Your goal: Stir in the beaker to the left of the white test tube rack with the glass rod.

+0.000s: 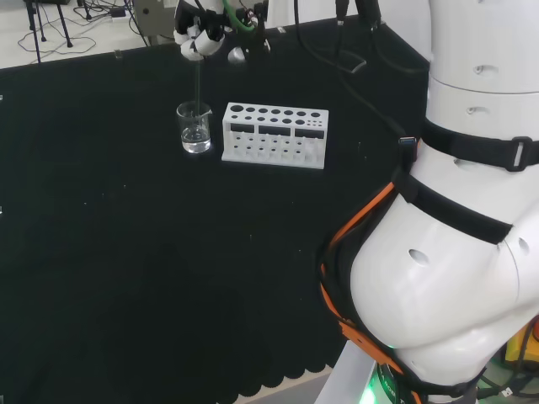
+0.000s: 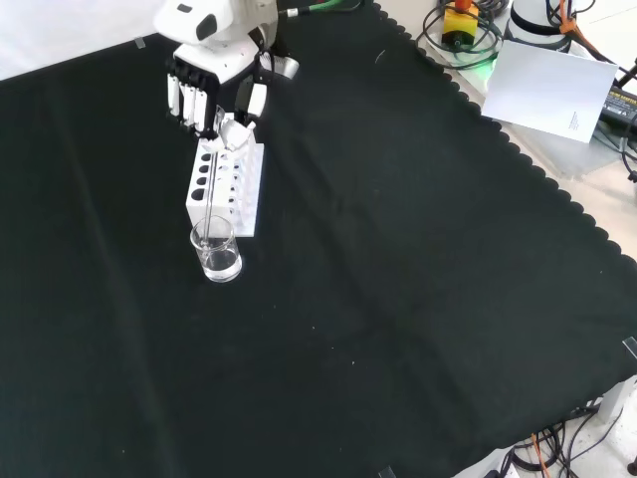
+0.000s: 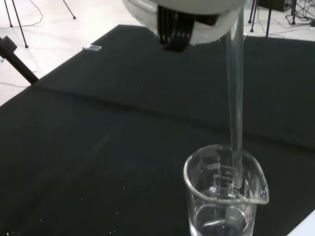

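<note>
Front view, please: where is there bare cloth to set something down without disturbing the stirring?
The black cloth lies bare right of and below the beaker. It is crowded where the hand holds the glass rod in the beaker beside the white test tube rack.

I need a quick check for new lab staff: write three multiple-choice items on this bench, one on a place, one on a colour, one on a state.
1. In the head view, the beaker stands where?
A. left of the rack
B. right of the rack
C. on top of the rack

2. The test tube rack is which colour?
A. red
B. white
C. blue

3. The glass rod is in what state?
A. lying flat on the cloth
B. standing in a rack hole
C. held upright by the hand, lower end inside the beaker

Key: 1 A, the beaker sits beside the rack's left end. 2 B, plainly white against the black cloth. 3 C, the wrist view shows the rod entering the beaker's mouth.
</note>
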Tool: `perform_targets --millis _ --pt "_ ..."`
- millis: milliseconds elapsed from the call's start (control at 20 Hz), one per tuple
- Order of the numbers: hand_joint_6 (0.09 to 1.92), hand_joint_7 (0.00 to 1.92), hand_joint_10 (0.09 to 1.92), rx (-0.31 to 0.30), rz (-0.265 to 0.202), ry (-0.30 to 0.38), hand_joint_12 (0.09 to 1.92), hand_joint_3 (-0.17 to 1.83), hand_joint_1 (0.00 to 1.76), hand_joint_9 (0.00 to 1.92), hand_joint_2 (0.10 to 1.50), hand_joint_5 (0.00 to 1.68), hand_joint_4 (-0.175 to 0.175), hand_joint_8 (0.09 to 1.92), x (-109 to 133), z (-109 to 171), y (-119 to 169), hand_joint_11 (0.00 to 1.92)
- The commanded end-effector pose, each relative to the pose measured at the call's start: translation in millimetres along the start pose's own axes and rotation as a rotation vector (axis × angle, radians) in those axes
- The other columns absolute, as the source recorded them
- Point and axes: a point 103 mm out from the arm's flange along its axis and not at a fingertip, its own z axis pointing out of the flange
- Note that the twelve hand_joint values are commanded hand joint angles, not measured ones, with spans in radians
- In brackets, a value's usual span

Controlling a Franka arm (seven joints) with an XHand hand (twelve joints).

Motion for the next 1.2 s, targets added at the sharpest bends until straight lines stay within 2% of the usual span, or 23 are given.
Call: perform_targets --millis 50,750,900,1200 --pt "0.48 1.15 0.73 0.029 -0.012 0.013 0.81 0.46 1.30 1.64 0.82 1.17 -0.175 1.11 -5 13 5 1.18" --pt "0.47 1.15 0.73 0.073 0.024 0.037 0.81 0.45 1.30 1.64 0.83 1.17 -0.175 1.11 -15 23 -10 1.18" --pt "0.47 1.15 0.73 0.076 0.020 0.047 0.81 0.45 1.30 1.64 0.83 1.17 -0.175 1.11 -4 22 -12 1.18" --pt "0.47 1.15 0.73 0.086 -0.034 0.050 0.81 0.45 1.30 1.64 0.83 1.17 -0.175 1.11 34 28 -3 1.18"
